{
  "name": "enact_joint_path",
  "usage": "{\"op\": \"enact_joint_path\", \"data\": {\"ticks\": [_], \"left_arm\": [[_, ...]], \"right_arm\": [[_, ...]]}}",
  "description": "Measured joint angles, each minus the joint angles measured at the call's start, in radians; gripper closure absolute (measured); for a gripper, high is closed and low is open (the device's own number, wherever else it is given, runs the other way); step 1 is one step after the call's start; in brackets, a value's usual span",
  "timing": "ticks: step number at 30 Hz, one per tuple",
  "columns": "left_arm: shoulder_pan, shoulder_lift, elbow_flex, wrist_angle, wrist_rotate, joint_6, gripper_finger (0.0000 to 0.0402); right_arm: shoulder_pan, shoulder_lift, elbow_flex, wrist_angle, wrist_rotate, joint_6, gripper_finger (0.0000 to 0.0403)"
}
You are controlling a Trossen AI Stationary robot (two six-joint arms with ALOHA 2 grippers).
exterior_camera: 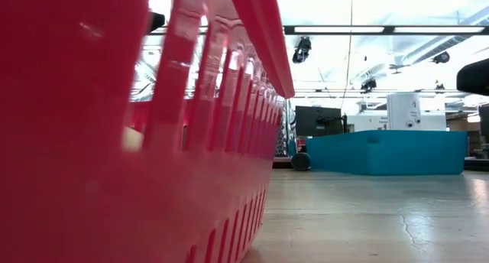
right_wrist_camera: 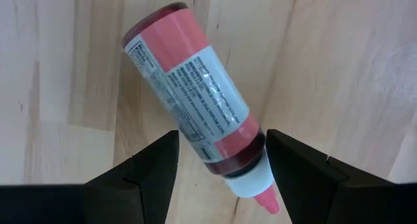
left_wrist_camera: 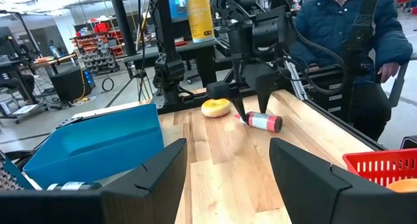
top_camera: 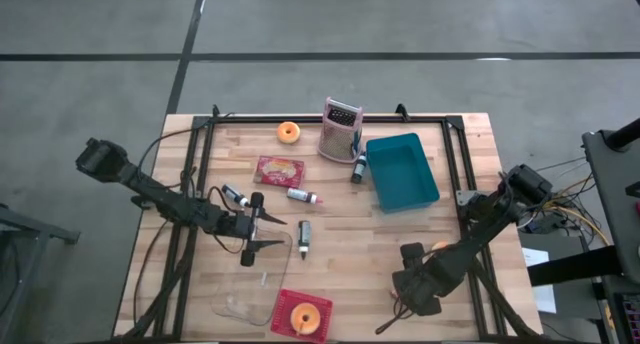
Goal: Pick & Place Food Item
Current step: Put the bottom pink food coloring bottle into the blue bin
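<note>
Right claw (right_wrist_camera: 220, 164) hangs half open directly over a red sauce bottle (right_wrist_camera: 195, 94) lying flat on the wooden surface (right_wrist_camera: 339, 68), fingers either side, untouched. A doughnut (left_wrist_camera: 215, 107) sits just beside. Left claw (top_camera: 262, 228) waits half open.

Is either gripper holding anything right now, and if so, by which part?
Nothing is held. The right gripper is open, hanging over the red sauce bottle lying on the table, its fingers straddling the cap end without touching. The left gripper is open and empty.

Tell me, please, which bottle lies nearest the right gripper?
The red, white-labelled bottle directly under the right gripper's open fingers; the others lie mid-table, nearer the left gripper.
</note>
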Motion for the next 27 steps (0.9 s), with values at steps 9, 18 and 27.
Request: {"op": "enact_joint_path", "data": {"ticks": [9, 18, 27], "left_arm": [[0.000, 0.000, 0.000, 0.002, 0.001, 0.000, 0.0179], [0.000, 0.000, 0.000, 0.002, 0.002, 0.000, 0.0179], [0.000, 0.000, 0.000, 0.005, 0.002, -0.001, 0.0179]], "right_arm": [[-0.001, 0.005, 0.000, 0.033, 0.039, -0.017, 0.0179], [-0.001, 0.046, 0.000, 0.119, 0.056, -0.036, 0.0179], [-0.001, 0.089, 0.005, 0.125, 0.062, -0.034, 0.0203]]}}
